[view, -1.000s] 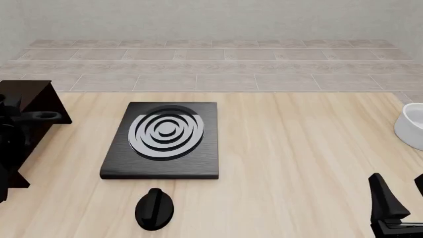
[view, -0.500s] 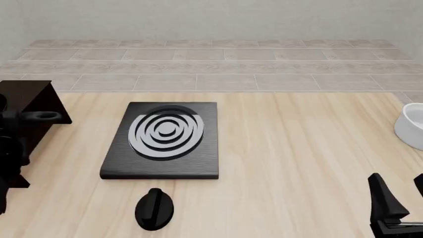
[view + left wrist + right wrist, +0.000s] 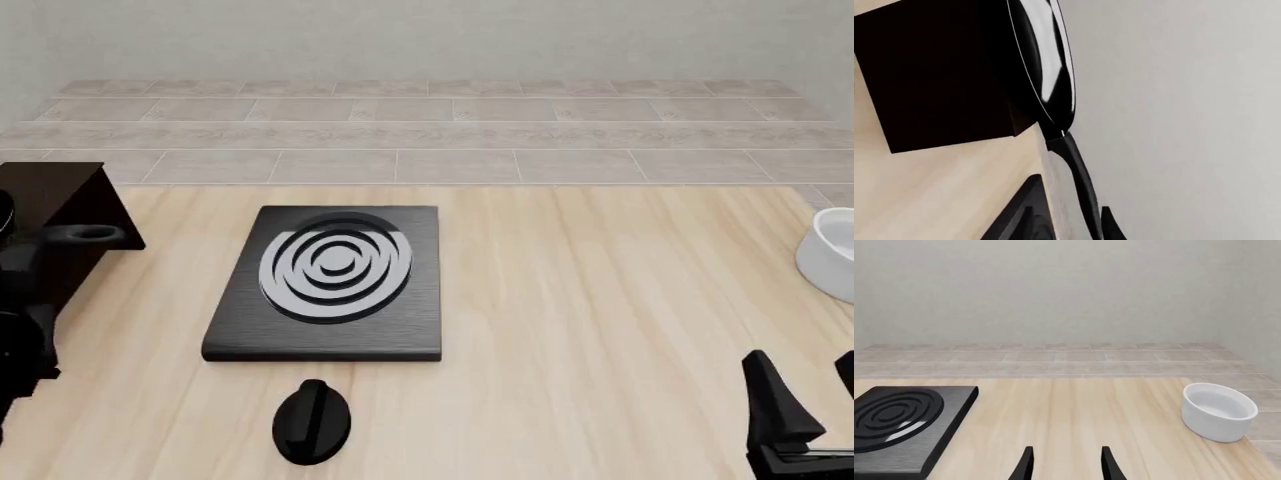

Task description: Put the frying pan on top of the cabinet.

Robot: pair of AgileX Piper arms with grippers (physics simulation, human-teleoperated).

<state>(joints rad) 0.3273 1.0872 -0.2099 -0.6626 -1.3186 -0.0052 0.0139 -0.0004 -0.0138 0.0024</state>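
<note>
- The frying pan (image 3: pixel 1044 75) is out of the left gripper (image 3: pixel 1074 227), against the cabinet (image 3: pixel 941 85) at upper left.
- Placement is judged done; the left arm is withdrawing.
- The right gripper (image 3: pixel 1064 462) is parted, empty.

The glossy black pan (image 3: pixel 1044 75) sits against the dark boxy cabinet (image 3: pixel 941 80), its thin handle (image 3: pixel 1077 185) pointing away; whether it rests flat on top is unclear. The cabinet (image 3: pixel 54 215) stands at the table's far left.

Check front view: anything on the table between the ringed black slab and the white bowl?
Nothing. In the front view, only bare light-wood tabletop lies between the ringed slab and the white bowl; the right wrist view shows the same.
</note>
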